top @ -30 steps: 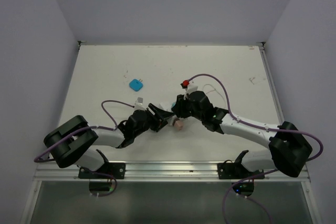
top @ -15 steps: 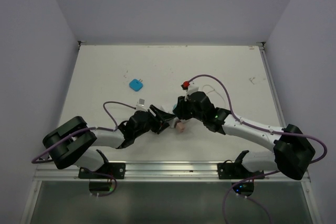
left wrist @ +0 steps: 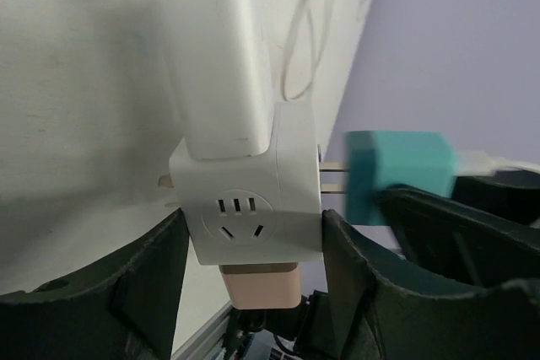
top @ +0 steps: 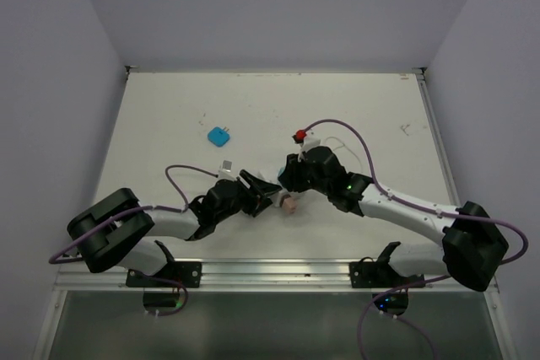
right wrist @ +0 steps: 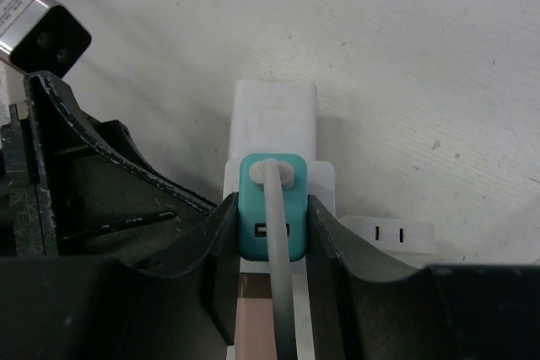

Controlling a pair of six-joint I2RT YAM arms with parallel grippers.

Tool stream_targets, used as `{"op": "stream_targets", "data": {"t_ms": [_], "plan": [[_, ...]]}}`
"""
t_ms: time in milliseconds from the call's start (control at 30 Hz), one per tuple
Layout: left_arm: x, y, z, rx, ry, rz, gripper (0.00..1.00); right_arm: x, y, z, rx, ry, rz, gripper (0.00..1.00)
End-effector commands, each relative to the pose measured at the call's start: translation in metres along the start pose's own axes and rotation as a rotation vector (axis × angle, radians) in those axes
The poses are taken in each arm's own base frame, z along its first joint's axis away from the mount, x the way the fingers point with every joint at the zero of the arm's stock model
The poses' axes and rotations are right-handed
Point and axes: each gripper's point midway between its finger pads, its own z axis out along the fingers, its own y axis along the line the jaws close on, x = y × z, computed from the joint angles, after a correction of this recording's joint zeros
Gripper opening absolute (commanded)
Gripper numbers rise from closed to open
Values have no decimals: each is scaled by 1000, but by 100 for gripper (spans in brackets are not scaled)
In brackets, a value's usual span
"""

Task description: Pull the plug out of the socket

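The socket (left wrist: 253, 208), a white cube with dark slots, sits between the fingers of my left gripper (left wrist: 253, 250), which is shut on its two sides. A teal plug (left wrist: 396, 174) stands off the socket's right face, with bare metal prongs (left wrist: 333, 181) showing in the gap. My right gripper (right wrist: 272, 238) is shut on that teal plug (right wrist: 272, 208), whose grey cable runs back between the fingers. In the top view the two grippers (top: 261, 196) (top: 285, 181) meet tip to tip at the table's middle.
A tall white charger block (left wrist: 224, 73) and a pink block (left wrist: 257, 286) are stuck in other faces of the socket. A white block with two slots (right wrist: 392, 233) lies beside it. A small blue block (top: 220, 136) lies farther back.
Both arms have shifted slightly, the right elbow and shoulder swinging right. The grippers keep their holds on the socket and the teal plug.
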Motion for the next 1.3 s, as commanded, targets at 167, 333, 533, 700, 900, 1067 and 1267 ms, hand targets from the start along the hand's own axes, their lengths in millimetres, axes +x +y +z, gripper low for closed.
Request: {"op": "stream_targets", "data": {"t_ms": [167,333,533,700,900,1067,1267], "plan": [[-30,125,-23,-426,-143,59,0,-133,18,-44,-46,-389,46,0],[-30,123,-23,-417,-142,60,0,-147,0,-48,-5,-404,44,0],[-32,107,-19,-371,-151,91,0,-162,-77,-46,152,-403,106,0],[-29,91,-13,-323,-128,117,0,-153,-134,-24,237,-343,183,0],[-28,68,-13,-254,-120,149,4,-140,-198,16,317,-252,300,0],[-39,50,-23,-215,-173,204,20,-147,-222,49,291,-200,355,4],[-54,34,-36,-206,-233,325,42,-140,-241,79,328,-129,372,33]]}}
